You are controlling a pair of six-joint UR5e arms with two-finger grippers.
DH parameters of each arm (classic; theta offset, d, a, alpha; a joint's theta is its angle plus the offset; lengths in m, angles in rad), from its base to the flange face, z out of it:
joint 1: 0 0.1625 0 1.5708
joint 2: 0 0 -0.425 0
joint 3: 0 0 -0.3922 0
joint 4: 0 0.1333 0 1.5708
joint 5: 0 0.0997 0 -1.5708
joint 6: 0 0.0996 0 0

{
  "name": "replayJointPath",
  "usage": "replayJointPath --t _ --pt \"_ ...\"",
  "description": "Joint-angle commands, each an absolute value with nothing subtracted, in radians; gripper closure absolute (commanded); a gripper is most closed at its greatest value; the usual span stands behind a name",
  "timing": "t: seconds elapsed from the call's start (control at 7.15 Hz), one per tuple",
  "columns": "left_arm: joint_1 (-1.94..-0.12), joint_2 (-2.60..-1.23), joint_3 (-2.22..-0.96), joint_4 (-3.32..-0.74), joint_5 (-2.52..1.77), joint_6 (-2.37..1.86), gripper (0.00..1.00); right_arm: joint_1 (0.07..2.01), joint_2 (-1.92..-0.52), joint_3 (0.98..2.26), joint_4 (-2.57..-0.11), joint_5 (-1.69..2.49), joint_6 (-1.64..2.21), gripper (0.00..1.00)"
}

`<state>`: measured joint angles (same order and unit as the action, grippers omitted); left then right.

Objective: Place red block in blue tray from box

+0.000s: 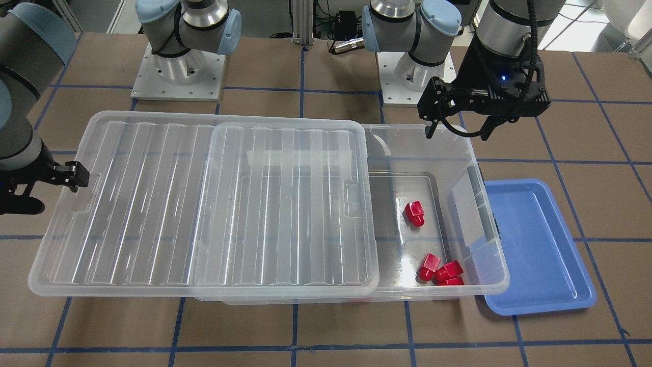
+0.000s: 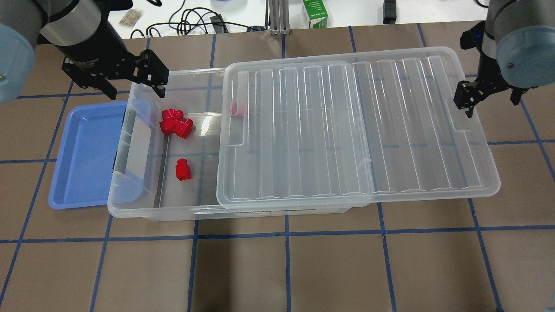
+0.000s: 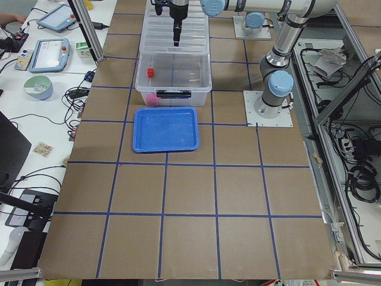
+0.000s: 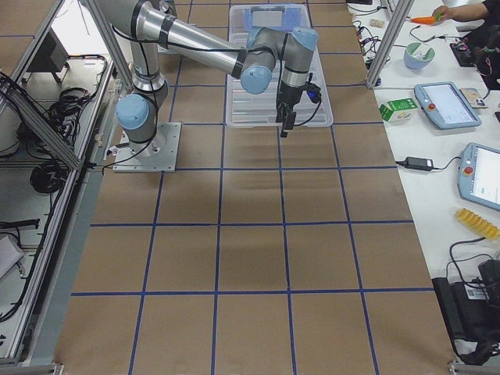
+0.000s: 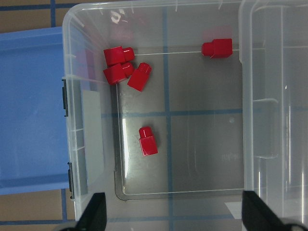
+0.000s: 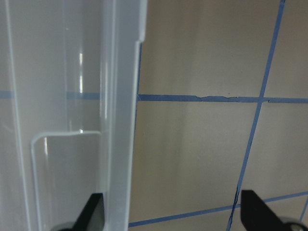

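Observation:
The clear box (image 2: 130, 207) has its ribbed lid (image 2: 390, 130) slid toward my right, so its left end is uncovered. Several red blocks lie inside. One is alone (image 2: 183, 169) (image 5: 147, 141), a cluster (image 2: 175, 122) (image 5: 120, 65) sits by the far wall, and one (image 5: 217, 47) lies near the lid's edge. The blue tray (image 2: 86, 156) (image 1: 535, 244) lies empty against the box's left end. My left gripper (image 2: 135, 89) (image 5: 173, 216) is open and empty above the uncovered end. My right gripper (image 2: 492, 102) (image 6: 171, 211) is open, with the lid's right rim (image 6: 120, 96) between its fingers.
The table is brown with blue tape lines (image 2: 286, 234). Both arm bases (image 1: 178, 71) stand behind the box. A green carton (image 2: 316, 13) and cables lie beyond the far table edge. The lid overhangs the box on my right.

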<state>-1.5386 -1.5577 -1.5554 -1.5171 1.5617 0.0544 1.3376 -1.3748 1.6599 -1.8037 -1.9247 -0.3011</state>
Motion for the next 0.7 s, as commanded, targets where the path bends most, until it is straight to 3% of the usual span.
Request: replayJointPath --t 0.0,0.28,0.56 --pt "-1.539 -1.557 -1.552 -1.517 1.559 0.063 0.00 1.397 -1.429 1.608 -1.781 -1.819 -0.298 0.00" --pt "-1.537 -1.555 -1.552 -1.517 1.552 0.063 0.00 1.576 -1.463 1.510 -1.711 -1.680 -0.240 0.00" --pt "-1.537 -1.560 -1.554 -1.519 1.560 0.055 0.00 1.611 -1.476 1.459 -1.597 -1.576 -0.136 0.00"
